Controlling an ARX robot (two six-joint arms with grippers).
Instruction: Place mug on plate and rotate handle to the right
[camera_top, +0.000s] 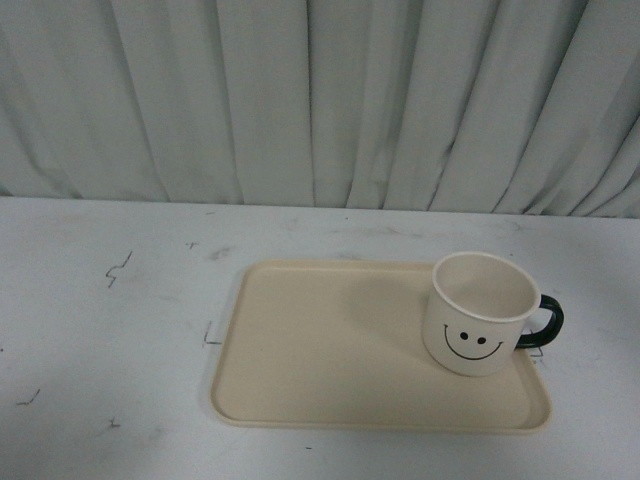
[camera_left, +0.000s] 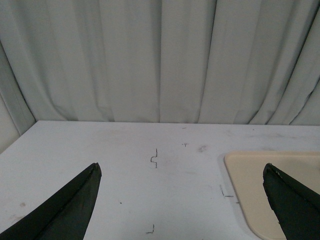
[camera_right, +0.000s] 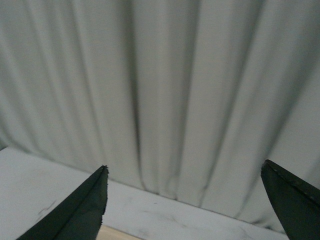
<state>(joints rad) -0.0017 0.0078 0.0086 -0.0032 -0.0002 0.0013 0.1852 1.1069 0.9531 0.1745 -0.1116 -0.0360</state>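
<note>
**Mug on the plate, handle to the right, both arms clear**

Working across from the left of the front view, I see bare white table (camera_top: 100, 330) with a few scuff marks, and neither arm in that picture. Through the left wrist camera my left gripper (camera_left: 182, 200) has its two dark fingers spread wide with nothing between them but tabletop. The near corner of the plate (camera_left: 260, 175) shows just inside one fingertip, so this arm hangs over the table beside the plate's left end, well apart from the mug.

Moving on, the plate (camera_top: 330, 340) lies flat with its long axis running left to right in front of me. The mug (camera_top: 478, 315) stands upright on its right end, inside the rim, smiley face towards me. The handle (camera_top: 548, 322) sticks out to the right, over the plate's right edge.

My right gripper (camera_right: 185, 200) is likewise wide open and holding nothing. Its camera looks mostly at the curtain (camera_right: 160, 90), with a sliver of table and a beige trace at the bottom edge that I take for the plate. The mug does not show there, so I cannot tell how it lies from those fingers.

I judge both parts of the task done. If the handle needs trimming, the right arm is presumably the nearer one.
</note>
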